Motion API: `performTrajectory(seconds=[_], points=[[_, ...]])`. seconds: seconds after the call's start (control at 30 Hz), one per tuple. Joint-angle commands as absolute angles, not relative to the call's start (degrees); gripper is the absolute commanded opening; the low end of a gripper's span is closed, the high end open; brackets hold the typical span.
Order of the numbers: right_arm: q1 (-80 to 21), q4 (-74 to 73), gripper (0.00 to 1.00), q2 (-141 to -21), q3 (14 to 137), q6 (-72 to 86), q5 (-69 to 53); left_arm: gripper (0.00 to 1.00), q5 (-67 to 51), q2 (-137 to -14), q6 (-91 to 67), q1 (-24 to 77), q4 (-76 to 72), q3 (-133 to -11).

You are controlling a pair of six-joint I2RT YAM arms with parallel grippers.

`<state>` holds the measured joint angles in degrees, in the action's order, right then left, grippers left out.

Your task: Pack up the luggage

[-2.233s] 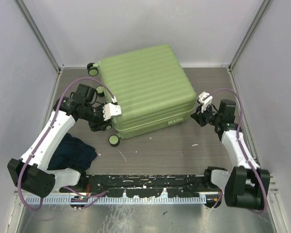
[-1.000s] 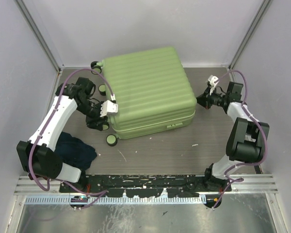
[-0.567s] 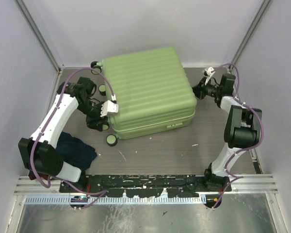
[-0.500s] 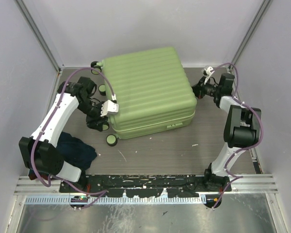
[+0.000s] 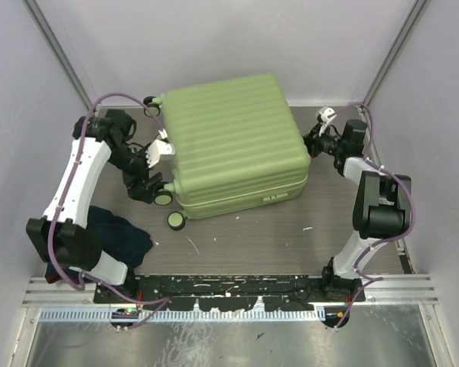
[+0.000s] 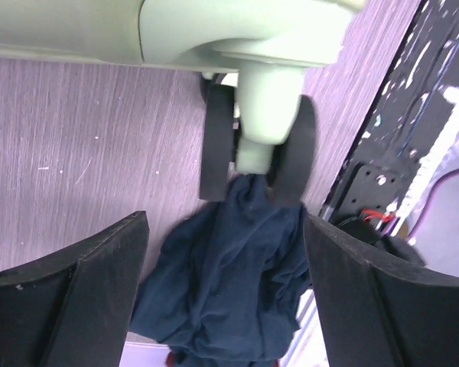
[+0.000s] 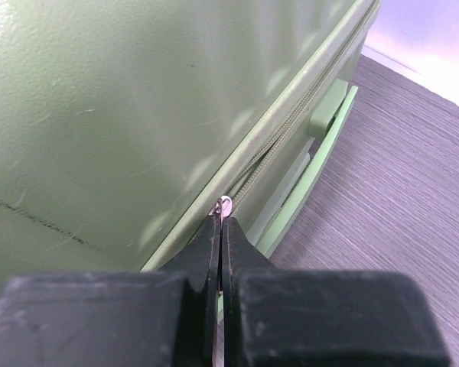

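Observation:
The luggage (image 5: 229, 141), a ribbed light-green hard-shell case, lies shut and flat on the table. My right gripper (image 5: 308, 143) is at its right edge. In the right wrist view that gripper (image 7: 220, 223) is shut on the small silver zipper pull (image 7: 225, 205) on the seam, beside the green handle (image 7: 321, 149). My left gripper (image 5: 165, 147) hovers open just off the luggage's left side, touching nothing. The left wrist view has the left gripper (image 6: 222, 294) with wide-apart fingers (image 6: 92, 294) framing a luggage wheel (image 6: 256, 145) and a dark blue garment (image 6: 229, 283) below.
The dark blue garment (image 5: 118, 238) lies crumpled on the table at the front left, by the left arm. Black wheels (image 5: 176, 220) stick out at the luggage's near-left corner. Grey walls close in both sides and the back; a black rail (image 5: 229, 290) runs along the front.
The left gripper has opened and pulled back to the left, off the luggage's side. The right gripper has slid along the right seam toward the back, still pinching the zipper pull.

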<state>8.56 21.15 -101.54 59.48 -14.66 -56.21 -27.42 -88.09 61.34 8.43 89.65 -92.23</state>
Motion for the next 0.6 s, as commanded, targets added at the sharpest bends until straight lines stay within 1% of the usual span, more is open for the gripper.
performTrajectory(seconds=[0.0,0.13,0.17,0.2,0.3,0.4,0.57], points=[[6.17,25.07,0.01,-95.03,57.71,-16.29,-58.28,0.84,-35.36,-81.84,52.60,8.00,94.07,-95.68],[4.80,24.72,0.01,-93.23,55.19,-17.68,-57.71,0.87,-38.75,-82.57,35.80,4.23,84.83,-97.77],[4.41,24.33,0.01,-92.80,54.81,-17.93,-57.66,0.91,-38.70,-83.71,30.47,3.48,81.19,-98.61],[3.94,23.78,0.01,-92.33,54.44,-18.58,-57.58,0.93,-37.54,-85.29,24.31,3.07,77.60,-99.73],[2.66,20.62,0.01,-90.76,53.48,-21.47,-57.08,0.93,-34.77,-91.46,9.16,2.34,70.23,-105.21],[1.89,19.04,0.01,-88.92,51.72,-22.62,-56.70,0.92,-37.55,-96.82,0.80,2.02,66.48,-108.61],[0.69,16.55,0.01,-85.03,48.47,-23.51,-55.97,0.89,-44.85,-101.28,-6.00,2.11,56.12,-105.14]])
